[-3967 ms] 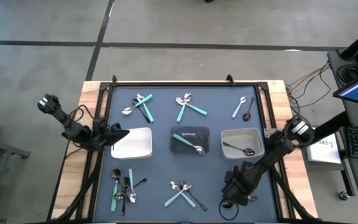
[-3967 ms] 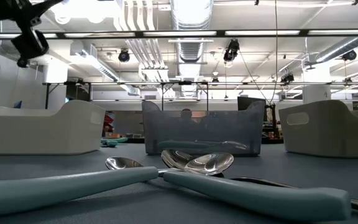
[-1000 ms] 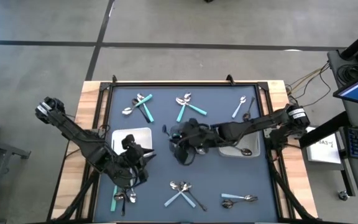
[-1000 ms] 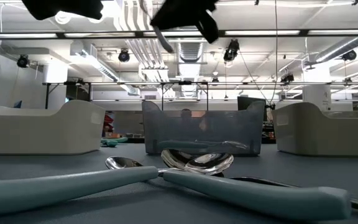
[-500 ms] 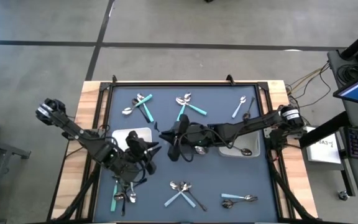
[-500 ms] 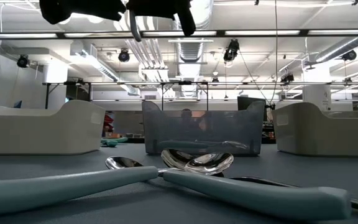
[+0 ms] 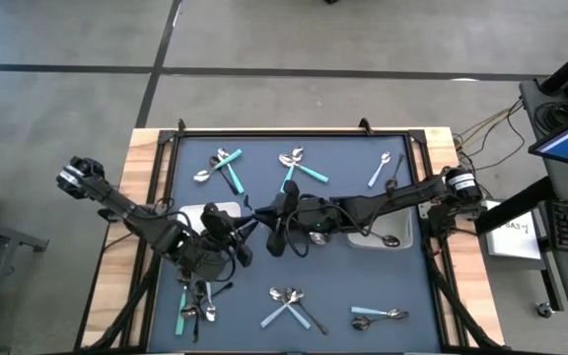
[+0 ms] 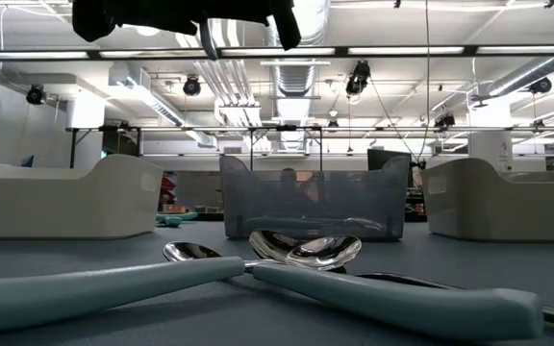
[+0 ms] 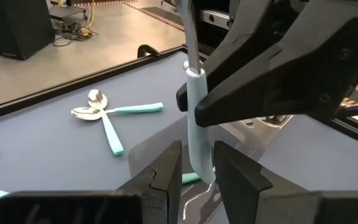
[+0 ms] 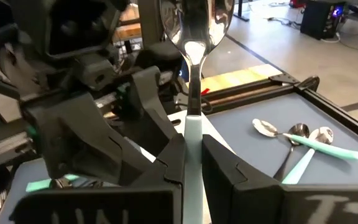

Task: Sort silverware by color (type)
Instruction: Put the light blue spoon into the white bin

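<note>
Overhead, three small trays stood in a row across the middle of the dark mat (image 7: 343,286). The right tray (image 7: 403,212) held one dark spoon (image 7: 391,240). My arms covered most of the left white tray (image 7: 221,210) and the middle dark tray (image 8: 306,197), so I could not tell what lay in either.

My right claw (image 10: 192,155) was reaching in over the middle tray, raised well above the mat. Its fingers were pinched tight on the teal handle of a teal-handled spoon (image 10: 193,93), which stood upright with its shiny bowl above the fingers.

My left claw (image 9: 196,168) met it from the other side, between the left and middle trays. Its two fingers (image 9: 166,171) stood partly spread, one on each side of the same teal handle and very close to it. I could not tell whether they pressed on the handle or only flanked it.

The rest of the silverware lay in small crossed heaps on the mat: three heaps (image 7: 223,166) (image 7: 299,168) (image 7: 385,170) beyond the trays and three (image 7: 195,301) (image 7: 289,304) (image 7: 375,316) on the near side.
</note>
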Robot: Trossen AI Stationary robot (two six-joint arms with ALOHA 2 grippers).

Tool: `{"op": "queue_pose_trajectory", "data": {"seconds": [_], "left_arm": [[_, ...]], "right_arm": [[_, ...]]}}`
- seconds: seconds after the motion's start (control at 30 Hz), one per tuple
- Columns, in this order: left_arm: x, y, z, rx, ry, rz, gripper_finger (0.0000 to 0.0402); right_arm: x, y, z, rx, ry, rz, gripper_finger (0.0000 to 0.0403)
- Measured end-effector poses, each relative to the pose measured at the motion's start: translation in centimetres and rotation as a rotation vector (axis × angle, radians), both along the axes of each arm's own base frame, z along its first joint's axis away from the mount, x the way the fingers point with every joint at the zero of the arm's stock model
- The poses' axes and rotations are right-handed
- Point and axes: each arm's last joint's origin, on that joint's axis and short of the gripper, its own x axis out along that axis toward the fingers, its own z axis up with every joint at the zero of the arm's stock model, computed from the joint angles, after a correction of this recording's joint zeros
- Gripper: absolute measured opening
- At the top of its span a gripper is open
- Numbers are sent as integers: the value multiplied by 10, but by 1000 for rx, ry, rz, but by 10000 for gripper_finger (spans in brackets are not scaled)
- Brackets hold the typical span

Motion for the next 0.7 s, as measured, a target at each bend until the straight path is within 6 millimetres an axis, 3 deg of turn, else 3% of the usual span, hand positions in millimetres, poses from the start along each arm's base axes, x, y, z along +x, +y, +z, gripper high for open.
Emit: {"op": "queue_pose_trajectory", "data": {"seconds": [0.53,0.7], "left_arm": [[6,8,1,-24,-13,21,73],[6,9,1,-25,-13,22,36]], "right_arm": [[0,1,2,-49,-10,13,20],[0,1,2,-48,-15,13,20]]}}
